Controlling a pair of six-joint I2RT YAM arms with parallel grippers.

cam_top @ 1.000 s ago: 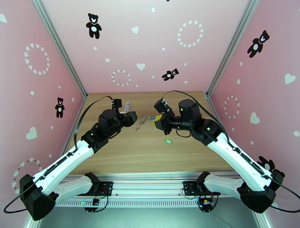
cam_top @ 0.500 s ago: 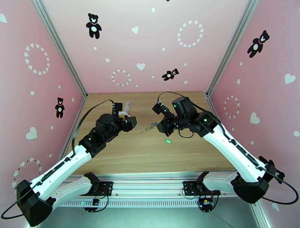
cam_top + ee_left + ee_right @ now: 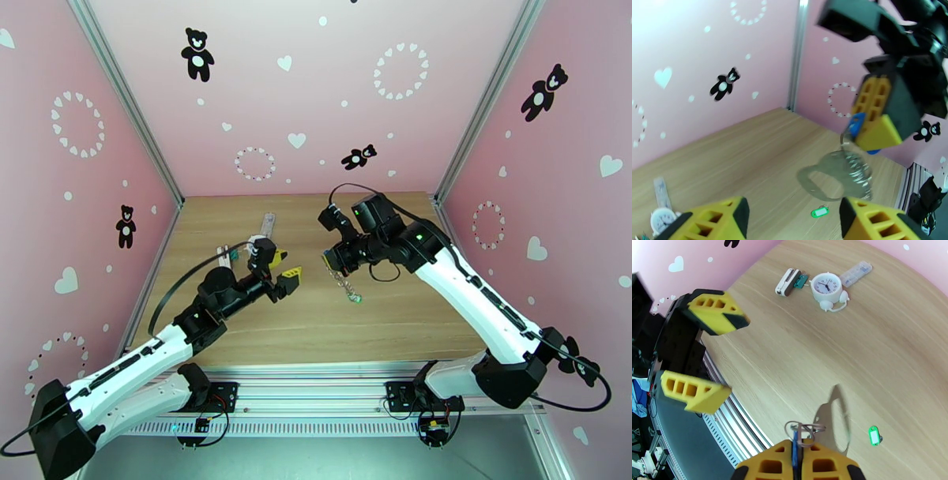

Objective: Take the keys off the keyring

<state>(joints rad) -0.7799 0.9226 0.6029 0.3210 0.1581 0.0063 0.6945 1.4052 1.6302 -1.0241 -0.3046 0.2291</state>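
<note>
Keyring (image 3: 341,280) hangs over table (image 3: 261,335) middle from right hand (image 3: 326,258) gripping blue key (image 3: 857,122); left hand (image 3: 278,264) gapes wide.

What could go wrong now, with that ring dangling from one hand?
1. The right hand pinches the blue key, so the keyring and chain dangle. They look blurred, likely swinging, and the open left hand could miss them.
2. The chain hangs close over the green key lying on the table and might snag or knock it.
</note>
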